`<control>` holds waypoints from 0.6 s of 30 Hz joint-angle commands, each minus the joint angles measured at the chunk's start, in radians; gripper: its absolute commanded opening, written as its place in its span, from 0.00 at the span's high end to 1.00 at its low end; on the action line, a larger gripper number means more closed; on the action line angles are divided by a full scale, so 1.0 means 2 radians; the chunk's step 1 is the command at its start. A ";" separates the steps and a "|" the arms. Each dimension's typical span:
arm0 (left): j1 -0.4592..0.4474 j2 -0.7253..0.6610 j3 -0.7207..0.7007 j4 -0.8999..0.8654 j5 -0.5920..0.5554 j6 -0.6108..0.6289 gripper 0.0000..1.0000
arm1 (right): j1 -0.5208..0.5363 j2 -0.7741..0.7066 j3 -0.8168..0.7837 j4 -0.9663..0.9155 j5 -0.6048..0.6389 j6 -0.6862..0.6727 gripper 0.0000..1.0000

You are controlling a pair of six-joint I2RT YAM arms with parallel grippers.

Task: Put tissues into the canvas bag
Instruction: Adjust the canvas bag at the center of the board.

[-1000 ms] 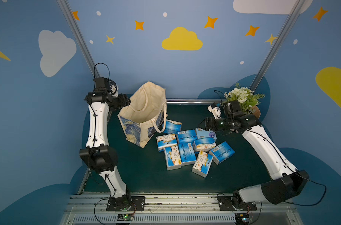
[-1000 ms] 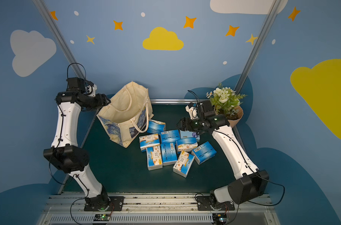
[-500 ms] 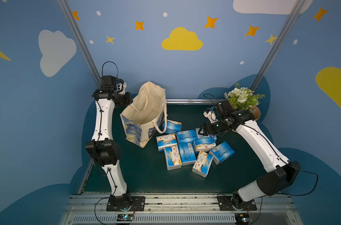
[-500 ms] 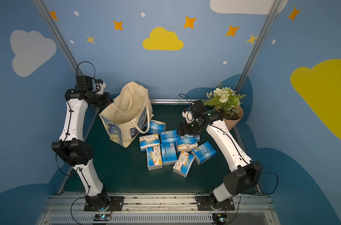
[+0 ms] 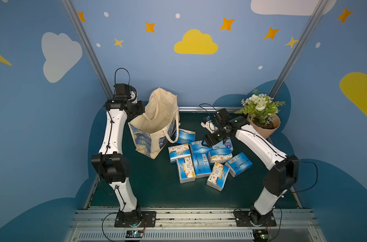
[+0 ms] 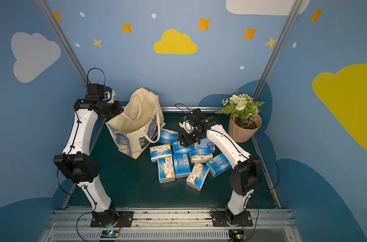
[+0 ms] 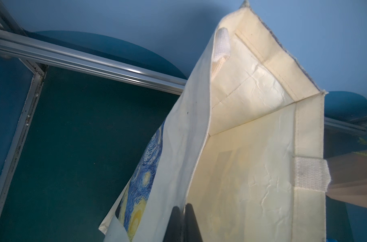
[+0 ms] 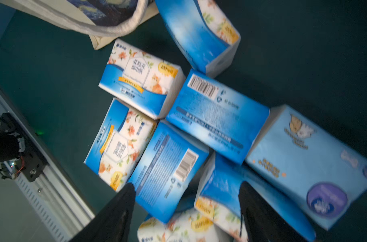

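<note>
The canvas bag stands at the back left of the mat, mouth open and empty as far as I see. My left gripper is shut on the bag's left rim, cloth pinched between its fingers. Several tissues lie in a loose pile right of the bag, one against its handle. A paler pack with a purple mark lies at the pile's back right. My right gripper hangs open just above the pile, holding nothing.
A beige flowerpot with white flowers stands at the back right, behind the right arm. A metal rail runs along the mat's back edge. Bare green mat lies in front of the pile.
My left gripper reached the bag's rim and shut on it. My right gripper moved left and down over the tissue pile, its jaws a little wider.
</note>
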 commanded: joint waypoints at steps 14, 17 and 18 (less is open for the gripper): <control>0.003 0.064 0.114 -0.033 0.033 -0.030 0.97 | 0.003 0.213 0.206 0.019 -0.076 -0.130 0.18; 0.002 0.073 0.133 -0.042 0.038 -0.030 0.97 | 0.006 0.232 0.217 0.034 -0.079 -0.125 0.18; 0.001 0.076 0.139 -0.044 0.040 -0.030 0.97 | 0.006 0.239 0.224 0.035 -0.081 -0.124 0.18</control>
